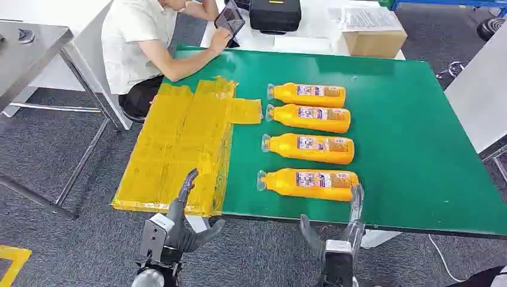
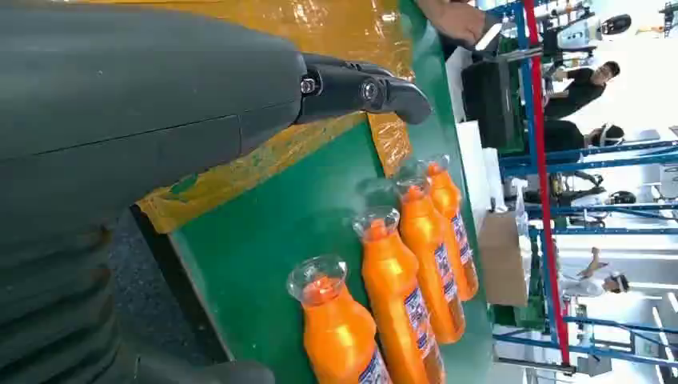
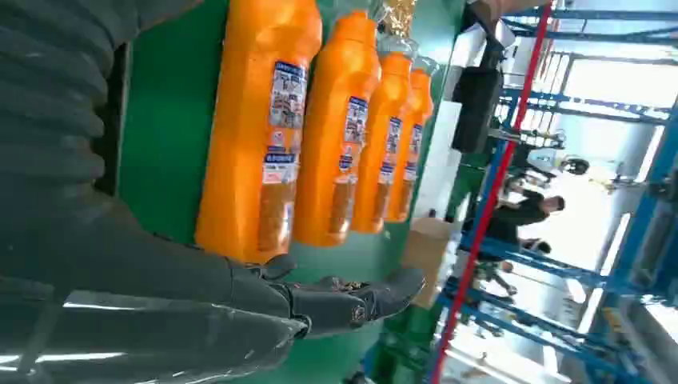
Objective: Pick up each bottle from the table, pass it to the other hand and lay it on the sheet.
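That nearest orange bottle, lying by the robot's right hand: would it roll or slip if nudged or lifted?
The nearest orange bottle lies on its side on the green table, so a sideways nudge might roll it. It looks full of liquid, so probably heavy for its size. Its glossy surface and label may feel slippery to the right hand.

Bottles (image 1: 311,183): glossy orange plastic, clear caps, printed paper-like labels. Sheet (image 1: 179,149): yellow crinkled film, shiny, wrinkled. Tabletop (image 1: 406,137): matt green, smooth. Left robot hand (image 1: 179,224): grey matt plastic, ribbed cover. Floor (image 1: 60,155): grey carpet, rough.

Orange bottles (image 1: 311,183) – blue-white labels – on green table (image 1: 406,131), yellow sheet (image 1: 179,149)
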Robot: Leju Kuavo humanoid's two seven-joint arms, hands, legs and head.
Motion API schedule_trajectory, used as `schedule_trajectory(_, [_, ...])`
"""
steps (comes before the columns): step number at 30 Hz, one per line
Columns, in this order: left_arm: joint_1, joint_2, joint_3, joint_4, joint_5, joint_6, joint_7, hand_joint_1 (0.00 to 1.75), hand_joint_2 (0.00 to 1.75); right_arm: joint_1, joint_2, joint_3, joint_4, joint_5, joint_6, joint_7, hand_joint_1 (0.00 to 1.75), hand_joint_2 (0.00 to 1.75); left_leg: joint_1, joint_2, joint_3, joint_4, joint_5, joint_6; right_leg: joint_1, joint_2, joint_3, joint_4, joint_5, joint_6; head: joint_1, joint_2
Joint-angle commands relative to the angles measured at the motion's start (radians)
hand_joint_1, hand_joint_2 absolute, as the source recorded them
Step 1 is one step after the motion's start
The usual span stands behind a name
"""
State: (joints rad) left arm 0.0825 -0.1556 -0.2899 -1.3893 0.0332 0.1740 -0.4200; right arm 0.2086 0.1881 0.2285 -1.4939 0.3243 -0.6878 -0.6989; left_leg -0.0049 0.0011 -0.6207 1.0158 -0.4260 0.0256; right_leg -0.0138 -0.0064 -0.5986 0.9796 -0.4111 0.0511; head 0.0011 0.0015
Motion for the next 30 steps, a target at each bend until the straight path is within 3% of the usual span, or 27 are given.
schedule_trajectory(1, [-0.126, -0.003, -0.055, 0.198, -0.097, 0.006, 0.000, 0.00, 1.75, -0.069, -0.010, -0.238, 0.089, 0.432, -0.010, 0.027, 0.00, 1.75, 0.001, -0.003, 0.005, -0.002, 0.000, -0.002, 0.001, -0.003, 0.006, -0.001, -0.001, -0.002, 0.000, 0.000])
schedule_trajectory(5, [-0.193, -0.039, -0.101, 0.327, -0.105, -0.013, -0.013, 0.00, 1.75, -0.136, -0.101, -0.248, 0.128, 0.452, -0.010, 0.073, 0.00, 1.75, 0.000, -0.004, 0.004, -0.003, 0.001, 0.000, 0.000, -0.003, 0.005, -0.003, 0.000, 0.000, 0.000, 0.000])
schedule_trajectory(9, [-0.190, -0.037, -0.112, 0.328, -0.100, -0.013, -0.022, 0.00, 1.75, -0.140, -0.110, -0.232, 0.114, 0.486, -0.010, 0.085, 0.00, 1.75, -0.001, -0.001, 0.004, -0.001, 0.000, 0.000, -0.001, 0.000, 0.005, -0.002, 0.001, 0.000, 0.001, 0.000])
schedule_trajectory(10, [-0.180, -0.029, -0.118, 0.310, -0.100, -0.017, -0.021, 0.00, 1.75, -0.144, -0.111, -0.227, 0.111, 0.566, -0.010, 0.124, 0.00, 1.75, -0.001, 0.000, 0.005, -0.002, 0.000, 0.000, -0.001, 0.001, 0.006, -0.002, 0.001, 0.000, 0.000, 0.000])
schedule_trajectory(14, [-0.176, -0.026, -0.125, 0.298, -0.100, -0.022, -0.020, 0.00, 1.75, -0.164, -0.129, -0.214, 0.161, 0.612, -0.010, 0.173, 0.00, 1.75, -0.002, -0.001, 0.004, -0.001, 0.000, 0.000, -0.002, 0.000, 0.004, -0.001, 0.001, 0.000, 0.000, 0.000])
schedule_trajectory(19, [-0.191, -0.027, -0.134, 0.309, -0.105, -0.028, -0.012, 0.00, 1.75, -0.234, -0.243, -0.129, 0.312, 0.699, -0.010, 0.373, 0.00, 1.75, 0.000, 0.001, 0.005, -0.001, 0.000, 0.000, 0.001, 0.001, 0.006, -0.003, 0.001, 0.000, 0.000, 0.000])
schedule_trajectory(27, [-0.197, -0.029, -0.135, 0.312, -0.105, -0.027, -0.010, 0.00, 1.75, -0.247, -0.251, -0.126, 0.327, 0.688, -0.010, 0.373, 0.00, 1.75, 0.000, 0.000, 0.005, -0.001, 0.000, 0.000, 0.000, 0.001, 0.006, -0.002, 0.001, 0.000, 0.000, 0.000])
schedule_trajectory(30, [-0.219, -0.033, -0.142, 0.326, -0.101, -0.038, -0.008, 0.00, 1.75, -0.300, -0.299, -0.105, 0.420, 0.734, 0.010, 0.463, 0.00, 1.75, 0.000, 0.001, 0.007, -0.001, -0.001, -0.001, 0.000, 0.001, 0.007, -0.002, 0.000, -0.001, 0.000, 0.000])
